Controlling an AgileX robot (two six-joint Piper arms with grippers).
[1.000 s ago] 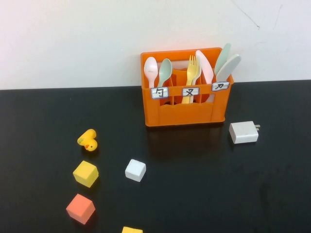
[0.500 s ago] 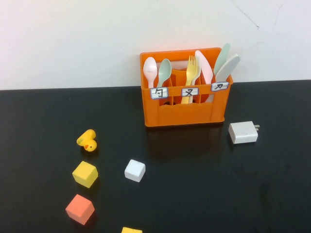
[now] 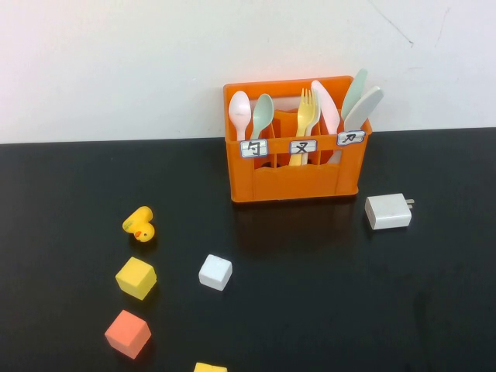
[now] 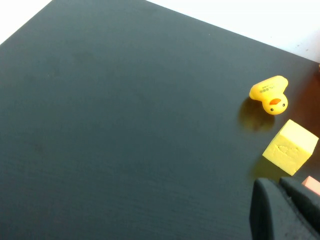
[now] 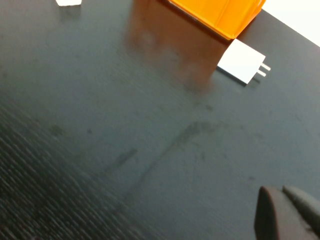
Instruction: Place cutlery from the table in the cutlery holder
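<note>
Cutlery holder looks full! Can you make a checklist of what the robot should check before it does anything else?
1. Any cutlery lying on the table: none seen, ok.
2. Cutlery holder upright, spoons, fork and knives inside: ok.
3. Duck, cubes and charger left outside the holder: ok.
4. Left gripper above the table near the yellow cube, holding nothing seen: ok.
5. Right gripper over bare table near the charger: ok.

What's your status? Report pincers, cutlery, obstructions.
Left pincer and right pincer clear of the cutlery holder. Cutlery all standing inside. No cutlery on table.
</note>
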